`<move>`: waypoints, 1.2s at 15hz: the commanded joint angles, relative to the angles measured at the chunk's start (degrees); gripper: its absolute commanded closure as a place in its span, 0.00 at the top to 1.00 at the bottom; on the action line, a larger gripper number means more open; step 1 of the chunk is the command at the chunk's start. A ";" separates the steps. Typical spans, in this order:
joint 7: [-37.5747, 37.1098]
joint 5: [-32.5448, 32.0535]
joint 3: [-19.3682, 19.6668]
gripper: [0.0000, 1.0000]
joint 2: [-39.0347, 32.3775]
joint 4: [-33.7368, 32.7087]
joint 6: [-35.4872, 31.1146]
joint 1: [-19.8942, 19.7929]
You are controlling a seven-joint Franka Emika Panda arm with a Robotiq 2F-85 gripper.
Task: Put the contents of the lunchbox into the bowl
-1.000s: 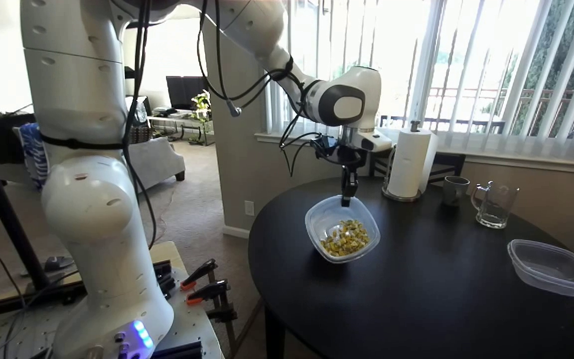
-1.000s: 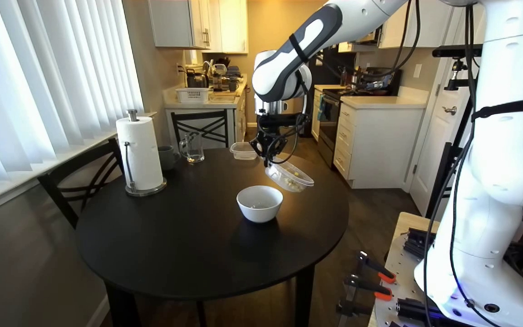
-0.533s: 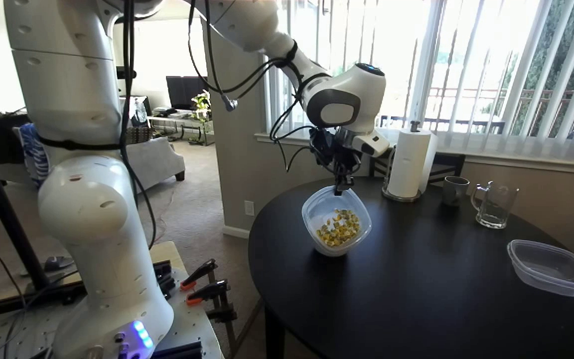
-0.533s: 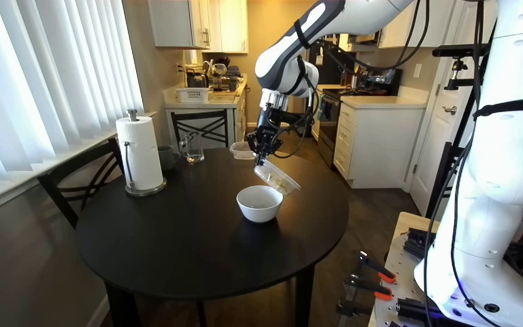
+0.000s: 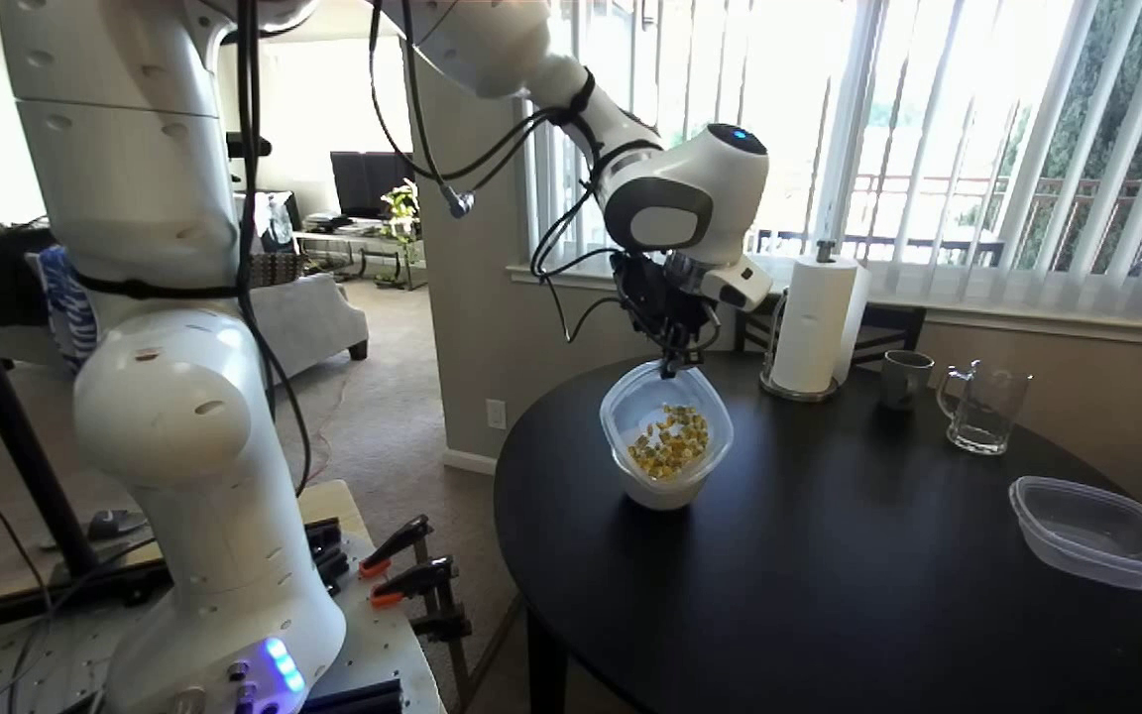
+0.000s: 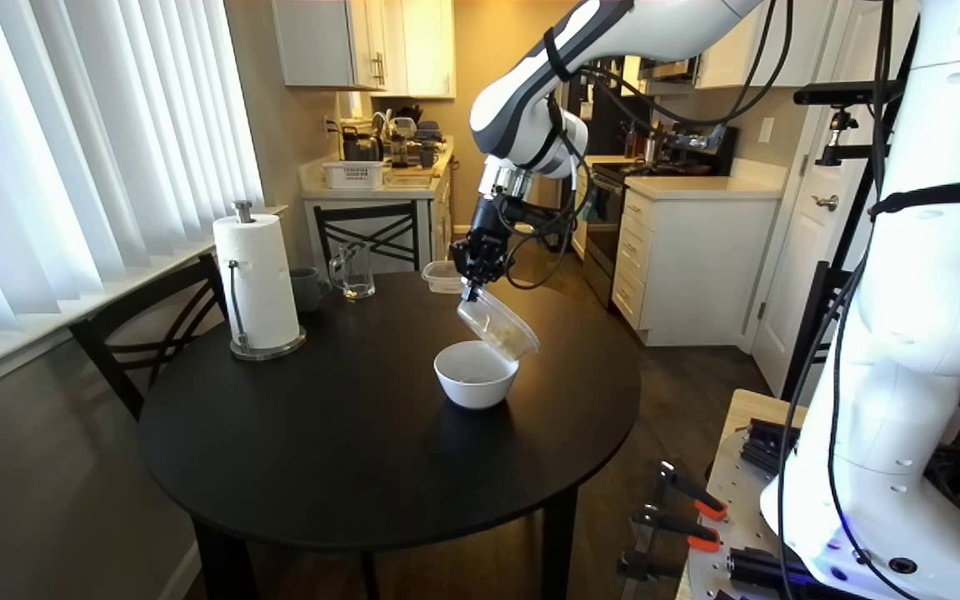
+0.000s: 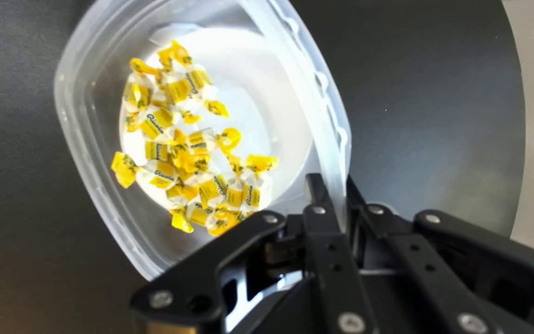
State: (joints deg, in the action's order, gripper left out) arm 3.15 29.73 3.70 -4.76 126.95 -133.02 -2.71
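The clear lunchbox (image 5: 638, 399) is tilted over the white bowl (image 6: 473, 387), its free edge lower than its gripped edge. It also shows in an exterior view (image 6: 482, 313) and in the wrist view (image 7: 79, 113). The yellow wrapped pieces (image 7: 174, 153) lie inside it, gathered towards the low side; they show in both exterior views (image 5: 670, 442) (image 6: 511, 340). My gripper (image 7: 334, 185) is shut on the lunchbox's rim, at its upper edge (image 6: 470, 292). In an exterior view the lunchbox hides most of the bowl (image 5: 665, 496). I see no pieces in the bowl; its floor is partly hidden.
A second clear container (image 5: 1101, 540) stands on the black round table (image 6: 347, 467). A glass mug (image 5: 989, 412), a grey mug (image 5: 905, 379) and a paper towel roll on a stand (image 6: 257, 283) are near the window side. A chair (image 6: 163, 333) stands against the table.
The gripper has tilted and carried the lunchbox over the bowl, leftward in an exterior view. The lunchbox leans more steeply. The pieces have shifted a little inside it.
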 commanded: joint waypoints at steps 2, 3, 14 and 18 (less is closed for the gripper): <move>-0.27 -1.16 -2.39 0.06 5.70 4.52 -1.97 1.29; -0.31 -1.15 -2.73 0.06 6.26 4.86 -2.14 1.60; 14.45 6.46 -0.53 0.06 4.62 0.72 4.27 0.62; 25.75 10.79 1.74 0.06 0.80 -5.38 15.80 -1.90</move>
State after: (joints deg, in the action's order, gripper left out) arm 21.02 36.94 4.43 -0.83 126.39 -124.86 -2.56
